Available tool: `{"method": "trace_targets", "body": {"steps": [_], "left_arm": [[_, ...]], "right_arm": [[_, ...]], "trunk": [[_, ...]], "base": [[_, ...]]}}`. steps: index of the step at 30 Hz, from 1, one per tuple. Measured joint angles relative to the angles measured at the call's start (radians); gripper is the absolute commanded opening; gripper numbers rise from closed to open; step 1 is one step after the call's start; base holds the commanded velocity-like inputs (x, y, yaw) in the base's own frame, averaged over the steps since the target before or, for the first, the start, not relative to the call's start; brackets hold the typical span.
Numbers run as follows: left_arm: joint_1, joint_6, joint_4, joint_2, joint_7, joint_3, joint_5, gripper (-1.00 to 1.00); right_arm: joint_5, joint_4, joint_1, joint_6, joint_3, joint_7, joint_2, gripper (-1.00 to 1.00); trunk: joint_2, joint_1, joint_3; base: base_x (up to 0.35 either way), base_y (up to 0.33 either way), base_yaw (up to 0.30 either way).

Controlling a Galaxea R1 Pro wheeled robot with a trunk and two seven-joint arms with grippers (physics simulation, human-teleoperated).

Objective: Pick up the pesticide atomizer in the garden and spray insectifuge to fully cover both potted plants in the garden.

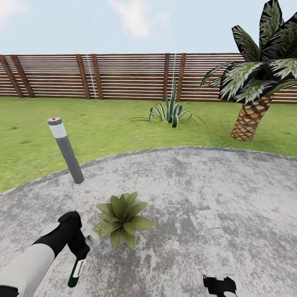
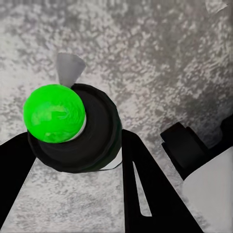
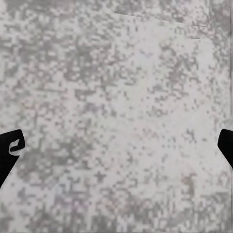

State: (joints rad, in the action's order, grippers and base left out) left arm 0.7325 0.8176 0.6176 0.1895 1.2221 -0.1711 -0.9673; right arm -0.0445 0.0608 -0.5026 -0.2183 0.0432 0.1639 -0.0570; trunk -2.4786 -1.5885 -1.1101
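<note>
My left gripper (image 1: 80, 249) is shut on the pesticide atomizer (image 1: 76, 270), a slim dark-green bottle with a white label hanging below the fingers, its whitish trigger head pointing toward the plant. In the left wrist view the atomizer (image 2: 73, 128) sits between the black fingers (image 2: 150, 194), seen end-on with a bright green end. One potted plant (image 1: 121, 218), a low rosette of broad green leaves, stands on the grey stone patio (image 1: 198, 194) just right of the left gripper. My right gripper (image 1: 220, 285) is open at the lower edge, over bare patio stone (image 3: 116, 116).
A grey bollard lamp (image 1: 66, 148) with a red dot stands at the patio's edge behind the plant. A spiky striped agave (image 1: 171, 111) and a big palm (image 1: 255, 82) grow on the lawn before the slatted brown fence (image 1: 123, 76).
</note>
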Motion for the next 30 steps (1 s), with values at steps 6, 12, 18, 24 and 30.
{"method": "trace_targets", "body": {"steps": [6,12,18,24,30], "left_arm": [[-0.001,-0.003,0.001,0.002,-0.002,0.004,0.0,-1.0],[-0.001,-0.005,0.001,0.002,-0.005,0.006,0.001,-1.0],[-0.001,-0.004,0.001,0.002,-0.007,0.006,0.001,-1.0],[-0.001,-0.003,0.0,0.002,-0.008,0.006,0.002,-1.0],[-0.001,-0.003,0.001,0.002,-0.007,0.007,0.002,-1.0]], "right_arm": [[0.0,-0.002,0.0,0.0,0.0,0.0,0.0,1.0],[0.0,-0.001,0.0,0.002,0.0,0.0,0.0,1.0],[0.0,0.003,0.0,0.002,0.0,0.0,0.003,1.0],[0.0,0.005,0.0,-0.001,0.001,0.001,0.002,1.0],[0.0,0.004,0.0,-0.001,0.001,0.002,0.002,1.0]], "trunk": [[0.0,0.0,0.0],[0.0,0.0,0.0],[0.0,0.0,-0.007],[0.0,0.0,-0.016],[0.0,0.0,-0.023]], "base": [[0.001,-0.001,0.26],[0.0,0.0,0.27],[0.0,0.0,0.165],[0.0,-0.127,0.026],[0.0,-0.266,0.193]]}}
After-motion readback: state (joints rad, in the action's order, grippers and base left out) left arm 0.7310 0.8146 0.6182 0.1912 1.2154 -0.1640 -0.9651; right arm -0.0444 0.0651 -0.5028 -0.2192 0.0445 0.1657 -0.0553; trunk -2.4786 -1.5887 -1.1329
